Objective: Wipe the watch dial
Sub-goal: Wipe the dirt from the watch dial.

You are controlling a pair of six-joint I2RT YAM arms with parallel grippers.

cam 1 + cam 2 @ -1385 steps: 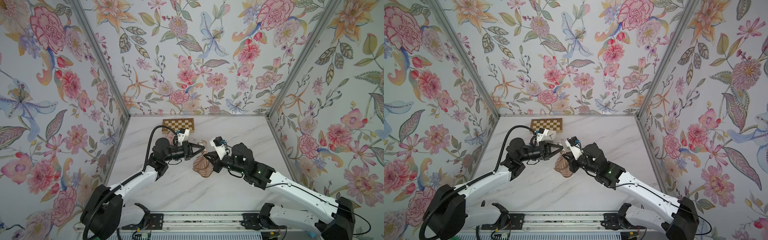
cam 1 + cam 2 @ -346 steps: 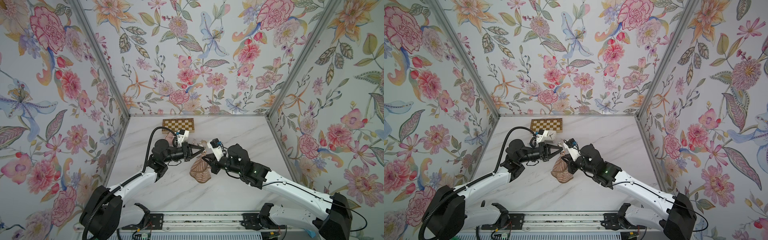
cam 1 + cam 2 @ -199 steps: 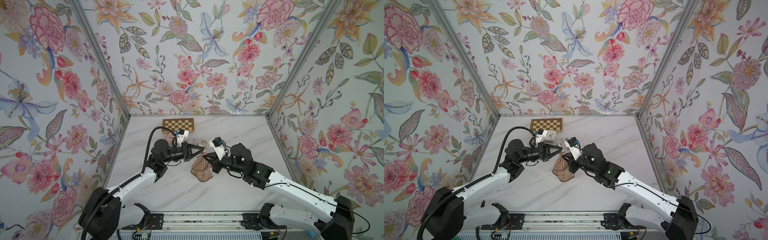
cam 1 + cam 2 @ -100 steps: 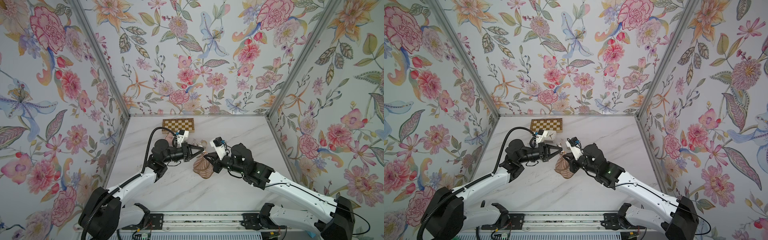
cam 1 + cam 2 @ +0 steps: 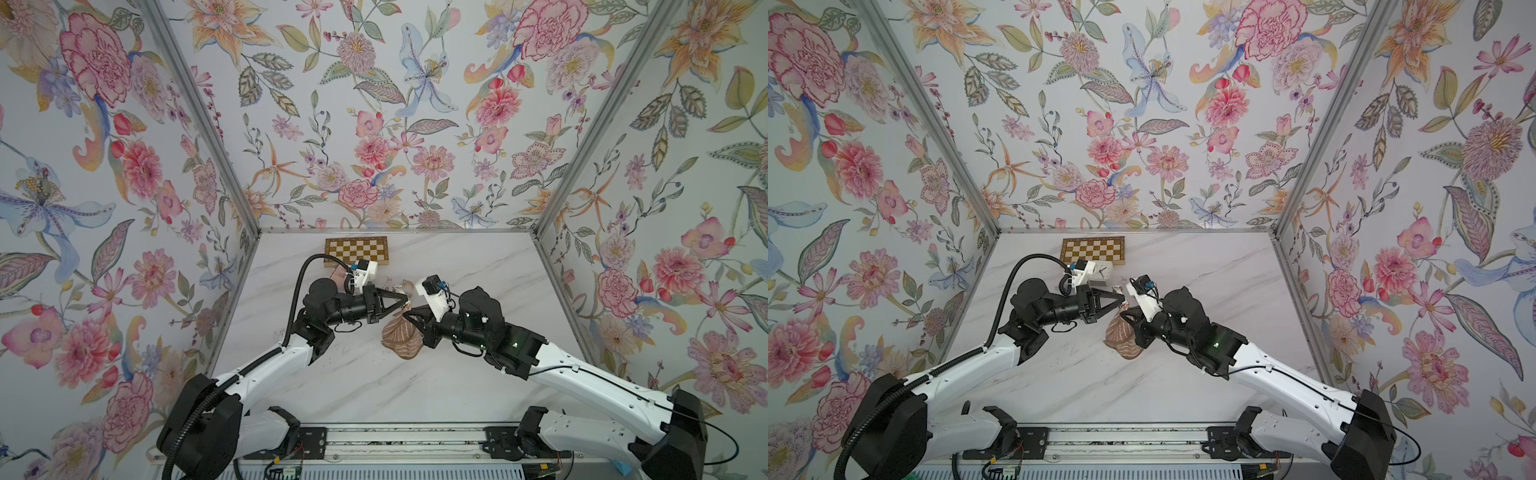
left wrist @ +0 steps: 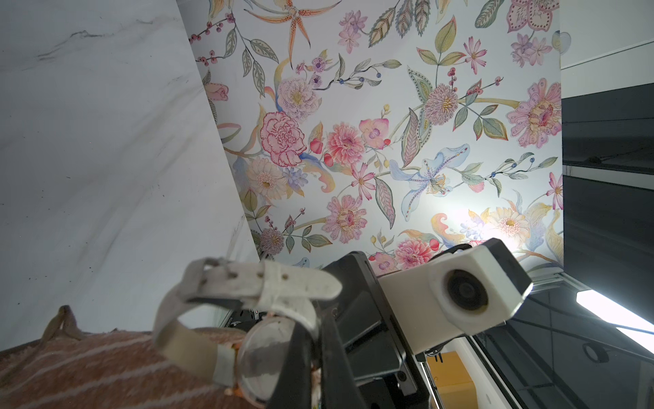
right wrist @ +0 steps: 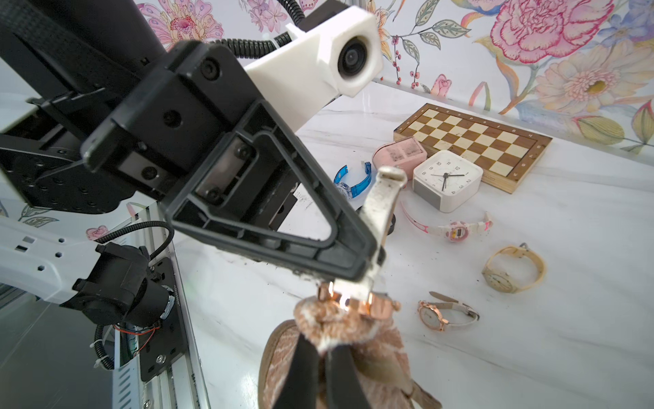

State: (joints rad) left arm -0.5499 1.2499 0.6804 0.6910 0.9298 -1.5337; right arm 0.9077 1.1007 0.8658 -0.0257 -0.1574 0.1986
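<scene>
The jaws of our left gripper (image 7: pixel 368 276) are closed on the watch (image 7: pixel 354 304), and the jaws of our right gripper (image 7: pixel 320 350) are closed on the cloth (image 7: pixel 357 327). We hold both above the middle of the table (image 5: pixel 374 395). The bunched cloth touches the watch's rose-gold case, and its white strap loops away. We cannot tell whether the dial is covered. Farther back on the table lie a pink watch (image 7: pixel 454 230), a blue watch (image 7: pixel 352 180), a clock (image 7: pixel 447 177) and a chessboard (image 7: pixel 474 141).
</scene>
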